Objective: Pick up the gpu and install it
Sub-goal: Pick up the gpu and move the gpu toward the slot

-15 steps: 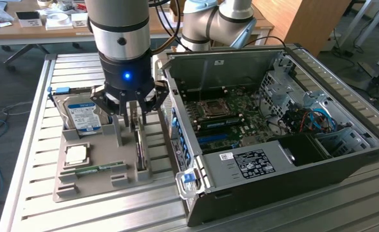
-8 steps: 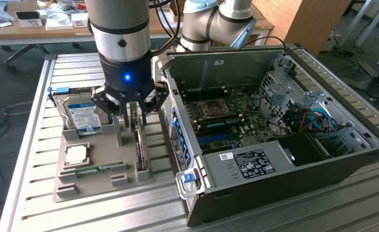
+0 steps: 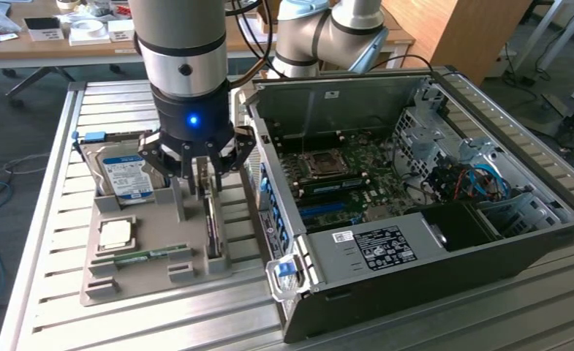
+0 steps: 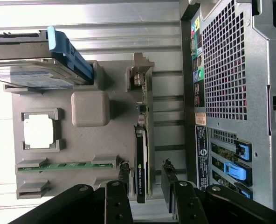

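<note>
The gpu [image 3: 213, 227] stands on edge in a slot of the grey holder tray [image 3: 145, 285], a thin dark card next to the open computer case [image 3: 394, 285]. My gripper [image 3: 202, 179] hangs straight over its far end, black fingers pointing down. In the wrist view the gpu [image 4: 141, 168] runs edge-on between the two fingers [image 4: 123, 175]. The gripper [image 4: 146, 171] is open, with one finger on each side of the card and a small gap on both sides. The case's motherboard [image 3: 355, 175] lies exposed, with blue slots near its front.
The tray [image 4: 82, 149] also holds a hard drive [image 3: 126, 179] with a blue-white label, a square processor [image 3: 116, 234] and a green memory stick [image 3: 150, 256]. The case wall stands close beside the gpu's slot. A slatted metal table [image 3: 43, 241] carries everything.
</note>
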Controlling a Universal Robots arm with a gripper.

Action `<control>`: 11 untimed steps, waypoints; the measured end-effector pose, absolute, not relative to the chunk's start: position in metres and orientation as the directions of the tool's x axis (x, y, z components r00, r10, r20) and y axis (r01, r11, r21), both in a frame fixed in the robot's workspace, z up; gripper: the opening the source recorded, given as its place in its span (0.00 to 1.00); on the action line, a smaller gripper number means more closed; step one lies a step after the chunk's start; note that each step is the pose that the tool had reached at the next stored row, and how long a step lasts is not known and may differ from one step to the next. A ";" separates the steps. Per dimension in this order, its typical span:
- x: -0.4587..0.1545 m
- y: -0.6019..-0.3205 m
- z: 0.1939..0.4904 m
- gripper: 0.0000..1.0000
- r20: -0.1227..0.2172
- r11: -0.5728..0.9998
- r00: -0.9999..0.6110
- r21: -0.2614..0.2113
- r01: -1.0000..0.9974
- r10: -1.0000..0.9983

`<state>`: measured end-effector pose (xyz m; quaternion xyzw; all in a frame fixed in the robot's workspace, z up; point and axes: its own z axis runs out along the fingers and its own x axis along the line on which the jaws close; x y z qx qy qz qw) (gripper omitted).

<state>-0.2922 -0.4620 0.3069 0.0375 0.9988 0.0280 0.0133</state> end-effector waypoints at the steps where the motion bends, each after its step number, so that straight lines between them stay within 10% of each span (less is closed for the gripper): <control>1: -0.292 -0.462 0.307 0.42 -0.024 0.996 -0.997 0.057 0.074 0.076; 11: -0.292 -0.462 0.306 0.42 -0.024 0.996 -0.997 0.057 0.074 0.076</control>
